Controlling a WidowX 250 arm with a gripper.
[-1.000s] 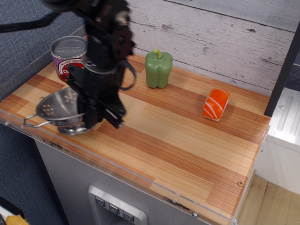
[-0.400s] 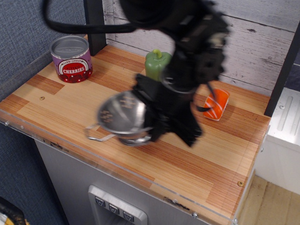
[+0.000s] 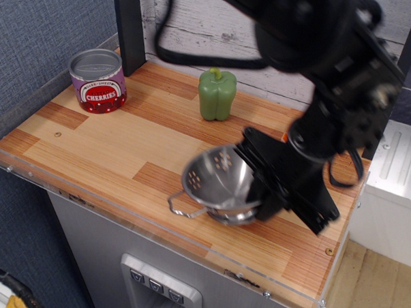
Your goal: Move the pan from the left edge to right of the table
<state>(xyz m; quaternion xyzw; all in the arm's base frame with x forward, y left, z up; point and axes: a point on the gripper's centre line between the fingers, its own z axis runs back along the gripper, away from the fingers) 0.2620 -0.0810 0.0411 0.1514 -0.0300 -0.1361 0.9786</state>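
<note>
Glossy perforated steel pan [image 3: 217,178]; smooth striped wooden table [image 3: 117,147].

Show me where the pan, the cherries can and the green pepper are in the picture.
pan [image 3: 215,176]: table camera view, on its perforated inner wall.
cherries can [image 3: 99,95]: table camera view, on the purple label.
green pepper [image 3: 216,94]: table camera view, on the front of its body.

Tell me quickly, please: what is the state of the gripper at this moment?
Gripper: closed on the right rim of the pan, which is near the table's front edge.

Whitewashed plank wall [image 3: 278,45]; blue textured wall [image 3: 34,24].
</note>
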